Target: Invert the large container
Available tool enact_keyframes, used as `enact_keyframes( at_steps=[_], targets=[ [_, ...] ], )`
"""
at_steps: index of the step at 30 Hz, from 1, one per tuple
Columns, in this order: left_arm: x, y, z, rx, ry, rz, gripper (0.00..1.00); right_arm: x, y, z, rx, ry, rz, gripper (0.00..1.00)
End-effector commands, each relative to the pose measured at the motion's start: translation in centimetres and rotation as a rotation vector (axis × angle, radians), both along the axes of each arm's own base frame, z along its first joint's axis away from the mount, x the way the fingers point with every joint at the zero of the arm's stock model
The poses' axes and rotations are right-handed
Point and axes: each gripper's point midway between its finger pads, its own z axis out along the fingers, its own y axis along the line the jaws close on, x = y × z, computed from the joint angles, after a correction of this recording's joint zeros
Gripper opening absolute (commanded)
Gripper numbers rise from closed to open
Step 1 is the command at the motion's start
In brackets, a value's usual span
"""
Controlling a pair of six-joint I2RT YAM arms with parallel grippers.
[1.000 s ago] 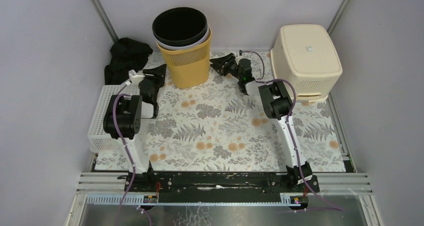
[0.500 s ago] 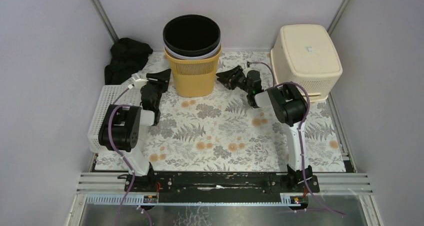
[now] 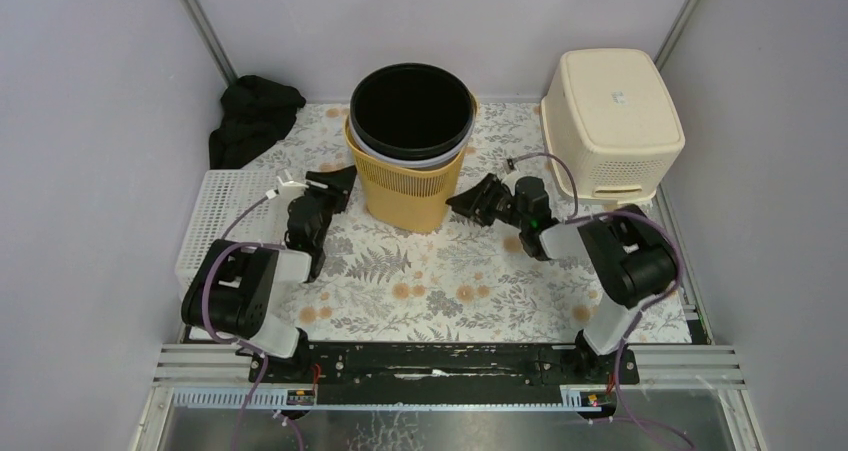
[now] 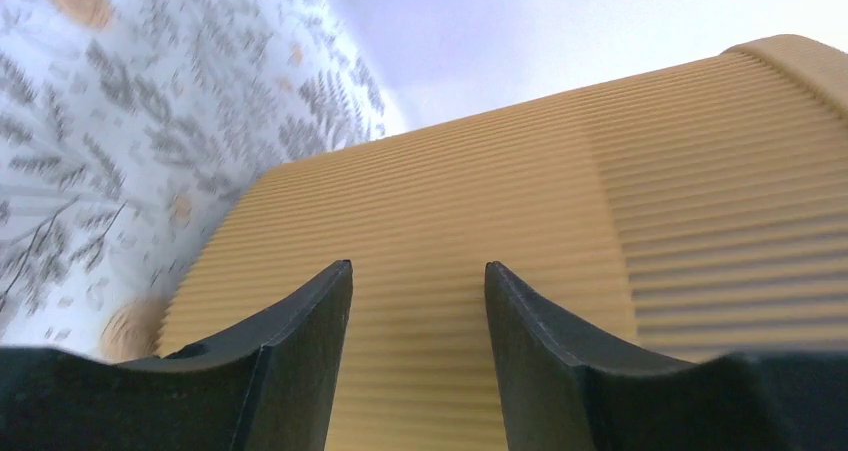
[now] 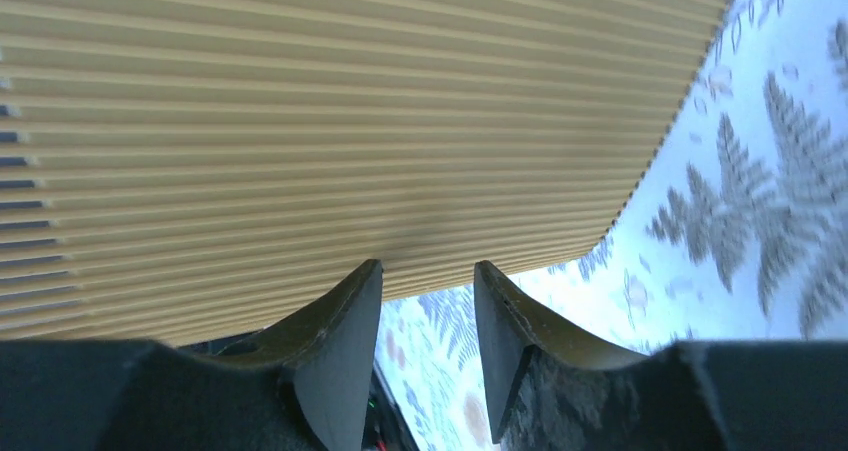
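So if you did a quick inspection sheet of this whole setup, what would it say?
Surface: flowered mat covers the table.
Job's things: yellow slatted basket stands mouth up, with a black bin and a pale bin nested in it.
Clutter: cream tub back right, closed face up; white mesh basket at the left edge; black cloth back left.
Grippers: left pincer and right pincer are both open and hold the yellow basket squeezed between them, one on each side of its lower wall.
Cables: purple cables loop along both arms.
Surroundings: grey walls; metal rail at the near edge.
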Motion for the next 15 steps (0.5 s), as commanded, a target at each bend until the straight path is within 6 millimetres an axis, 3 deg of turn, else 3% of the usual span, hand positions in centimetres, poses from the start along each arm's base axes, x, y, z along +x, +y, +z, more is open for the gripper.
enact_keyframes(
  at_steps=[1,5,9,15],
  targets=[
    [-5.2,-7.6,-1.8,0.049,0.033,-0.357,0.60,-6.7,1.7,2.5,-0.051,-0.132,0.211,0.48],
    [-7.0,-7.7,-2.1,0.059,0.052,-0.386,0.63,-8.6,-0.2,2.1,-0.142,-0.115,0.193,0.51],
    [-8.2,-7.0,-2.5,0.112,0.093,-0.378,0.75,-10.0,-2.1,1.6,-0.252,-0.083,0.179,0.55],
    [-8.6,-6.1,-1.6,0.178,0.116,-0.345,0.83,-10.0,-3.3,2.7,-0.315,-0.085,0.155,0.62]
  ],
)
